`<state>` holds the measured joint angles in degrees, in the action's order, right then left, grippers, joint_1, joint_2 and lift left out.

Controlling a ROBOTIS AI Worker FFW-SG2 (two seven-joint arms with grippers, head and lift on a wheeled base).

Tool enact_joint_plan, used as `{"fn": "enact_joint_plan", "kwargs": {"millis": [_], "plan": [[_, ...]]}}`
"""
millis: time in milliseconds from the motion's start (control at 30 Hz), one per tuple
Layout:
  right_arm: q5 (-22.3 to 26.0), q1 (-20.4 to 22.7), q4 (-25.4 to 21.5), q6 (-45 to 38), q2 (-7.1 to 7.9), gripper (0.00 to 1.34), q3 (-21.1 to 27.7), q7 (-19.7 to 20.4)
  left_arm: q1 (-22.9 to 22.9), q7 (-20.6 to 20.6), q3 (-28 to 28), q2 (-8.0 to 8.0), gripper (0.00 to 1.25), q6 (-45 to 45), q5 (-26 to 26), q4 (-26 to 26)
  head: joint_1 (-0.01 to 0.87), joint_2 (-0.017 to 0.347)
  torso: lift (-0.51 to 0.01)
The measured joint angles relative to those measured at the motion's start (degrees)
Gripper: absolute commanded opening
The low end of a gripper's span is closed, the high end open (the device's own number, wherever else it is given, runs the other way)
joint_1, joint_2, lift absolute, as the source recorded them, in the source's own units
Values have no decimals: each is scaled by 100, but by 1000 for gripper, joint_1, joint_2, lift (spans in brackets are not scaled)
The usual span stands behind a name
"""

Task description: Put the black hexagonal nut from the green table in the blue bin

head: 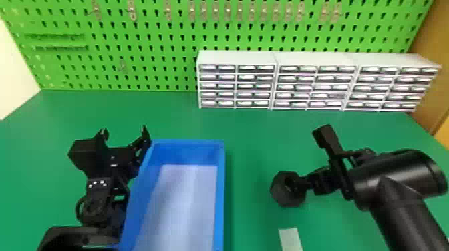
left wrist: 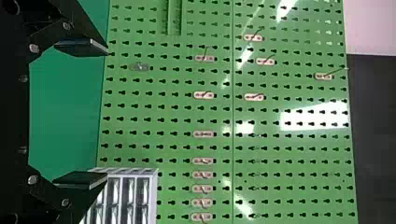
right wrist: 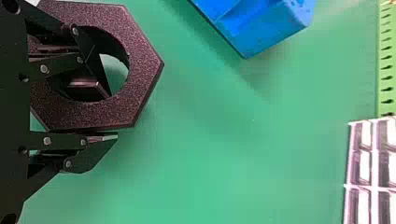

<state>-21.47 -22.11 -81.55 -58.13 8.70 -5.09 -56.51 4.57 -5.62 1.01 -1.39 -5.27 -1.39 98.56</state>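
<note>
Right pincer [head: 302, 184] gripping nut [head: 284, 198]: black, speckled, hexagonal, wide round hole.

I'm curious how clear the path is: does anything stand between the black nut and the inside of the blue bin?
Only the side wall of the blue bin that faces the black nut, held by the right gripper; nothing else visible stands between them.

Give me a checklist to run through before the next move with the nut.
1. Nut gripped: ok, one finger of the right gripper in its hole, the other outside.
2. Nut clear of the green table: cannot tell.
3. Nut over the blue bin: not ok, it is to the right.
4. Space inside the bin: ok, bare bottom visible.
5. Left gripper empty: ok, open.
</note>
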Motion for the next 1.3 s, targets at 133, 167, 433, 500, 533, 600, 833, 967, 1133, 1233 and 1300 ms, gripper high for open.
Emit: {"fn": "enact_joint_plan", "kwargs": {"millis": [133, 167, 433, 500, 533, 600, 833, 967, 1133, 1233, 1300], "plan": [[211, 4, -40, 77, -20, 342, 225, 11, 0, 0, -7, 4, 931, 0, 0, -13, 657, 57, -95], [289, 4, -62, 102, -26, 342, 296, 29, -1, 0, -11, 5, 931, 0, 0, -18, 657, 57, -95], [885, 43, -443, 248, -43, 339, 650, 425, -15, 0, -51, 7, 931, 0, 0, -53, 657, 57, -95], [1113, 77, -583, 306, -50, 339, 734, 612, -21, -5, -62, 7, 933, 0, -1, -64, 657, 57, -95], [1191, 92, -651, 328, -53, 339, 762, 687, -22, -7, -66, 7, 931, 0, -1, -67, 657, 57, -95], [1324, 127, -832, 378, -59, 339, 804, 846, -25, -9, -74, 7, 931, 0, -1, -71, 657, 57, -95], [1681, 207, -1366, 465, -59, 339, 834, 1191, -29, -19, -93, 7, 931, 0, 1, -80, 657, 57, -95], [1859, 229, -1649, 474, -49, 339, 791, 1277, -35, -44, -114, 7, 927, -4, 7, -83, 657, 57, -95], [2006, 243, -1911, 473, -36, 339, 675, 1303, -35, -66, -126, 7, 925, -8, 2, -83, 657, 57, -95], [2120, 244, -2014, 467, -29, 339, 568, 1323, -35, -71, -126, 7, 923, -8, -5, -83, 657, 57, -95], [2193, 241, -2049, 461, -24, 339, 490, 1336, -35, -71, -125, 7, 923, -8, -12, -83, 657, 57, -95]]}}
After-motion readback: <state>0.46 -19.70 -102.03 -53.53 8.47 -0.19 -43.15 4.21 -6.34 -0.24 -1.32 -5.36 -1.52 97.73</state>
